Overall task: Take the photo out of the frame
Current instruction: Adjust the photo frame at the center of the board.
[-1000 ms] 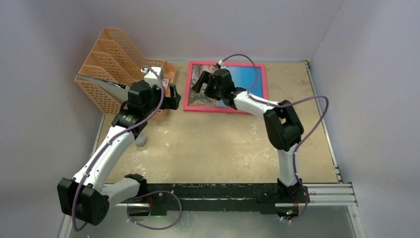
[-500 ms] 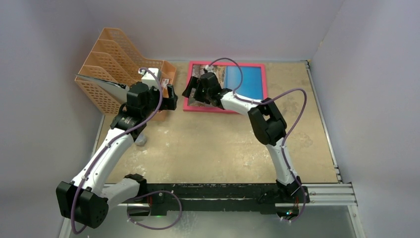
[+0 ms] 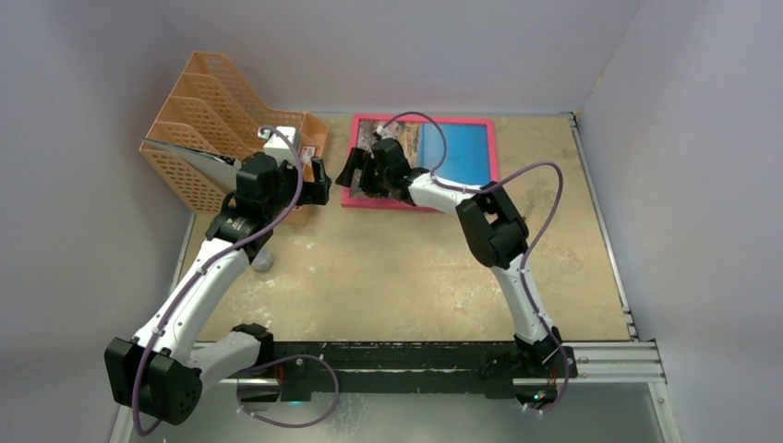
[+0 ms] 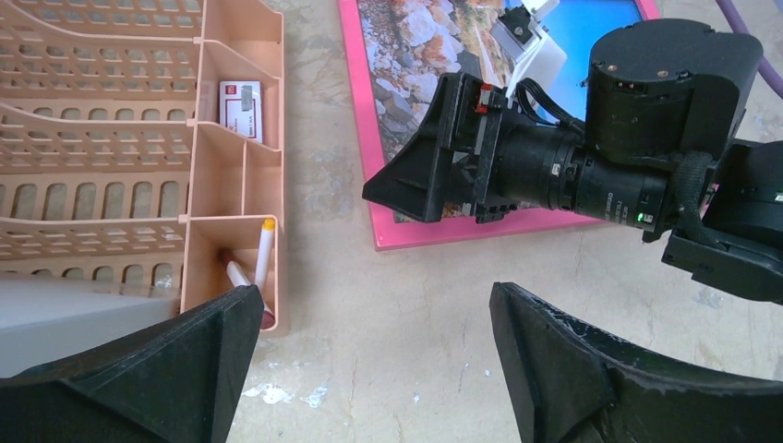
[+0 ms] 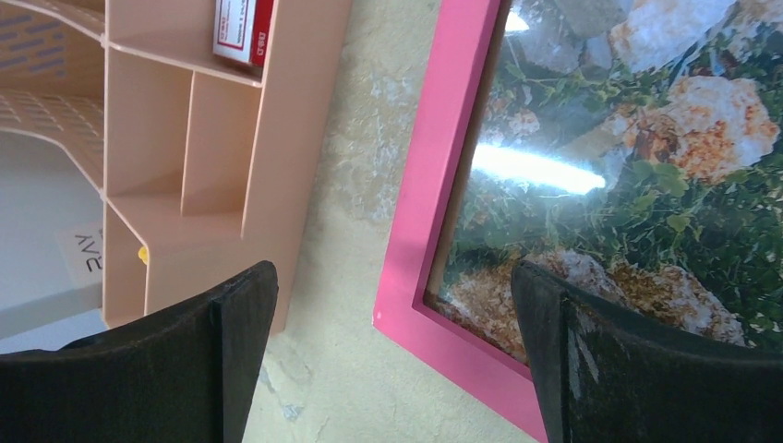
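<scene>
Right hand (image 3: 355, 175) hangs spread wide over a corner of the frame (image 3: 462, 118).

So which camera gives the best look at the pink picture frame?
The top external view: the frame shows nearly whole, only part of its left side hidden under the right end effector. The left wrist view catches its left part; the right wrist view just its near left corner, close up.
</scene>
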Tool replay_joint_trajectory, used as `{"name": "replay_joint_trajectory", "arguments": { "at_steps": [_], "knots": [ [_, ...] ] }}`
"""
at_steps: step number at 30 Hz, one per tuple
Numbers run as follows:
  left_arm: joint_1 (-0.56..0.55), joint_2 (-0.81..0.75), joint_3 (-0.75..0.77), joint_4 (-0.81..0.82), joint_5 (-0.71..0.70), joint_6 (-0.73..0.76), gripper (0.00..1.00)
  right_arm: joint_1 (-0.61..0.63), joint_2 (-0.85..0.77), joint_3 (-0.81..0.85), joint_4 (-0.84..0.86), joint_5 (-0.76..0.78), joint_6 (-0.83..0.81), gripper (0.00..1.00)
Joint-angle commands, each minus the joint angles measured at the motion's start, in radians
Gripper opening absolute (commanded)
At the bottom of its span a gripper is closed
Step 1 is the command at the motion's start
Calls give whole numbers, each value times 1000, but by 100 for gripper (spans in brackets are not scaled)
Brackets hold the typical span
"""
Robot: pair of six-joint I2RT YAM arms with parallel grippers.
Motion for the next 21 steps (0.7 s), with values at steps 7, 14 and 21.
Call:
{"name": "replay_joint_trajectory", "arguments": {
  "at_steps": [7,14,21],
  "knots": [
    [7,-14,-6,22,-14,2,99,30,-95,-137,31,-68,-65,99],
    [8,-10,-5,20,-18,5,99,31,-177,-269,65,-101,-110,99],
    [9,-11,-5,17,-21,9,99,30,-318,-501,65,-88,-167,99]
  ]
}}
